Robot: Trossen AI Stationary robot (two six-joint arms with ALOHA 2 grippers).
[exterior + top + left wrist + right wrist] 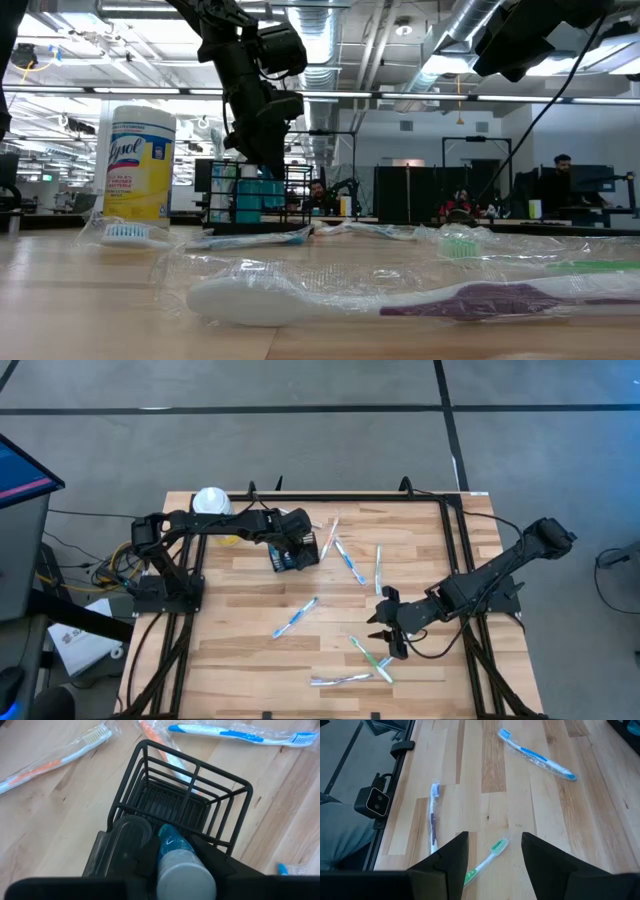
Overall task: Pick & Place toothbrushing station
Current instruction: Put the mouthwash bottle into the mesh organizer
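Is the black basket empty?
No. The black wire-mesh caddy holds a blue-and-grey tube in one compartment; the other compartment looks empty.

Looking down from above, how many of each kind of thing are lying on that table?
Wrapped toothbrushes: 8 that can be told apart from above
Black wire caddy: 1
Yellow wipes canister: 1
Total: 10

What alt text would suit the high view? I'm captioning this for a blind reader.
Seen from above, the left claw sits at a black wire caddy near the wooden table's far edge, by a yellow canister. The right claw, open, hovers over scattered wrapped toothbrushes.
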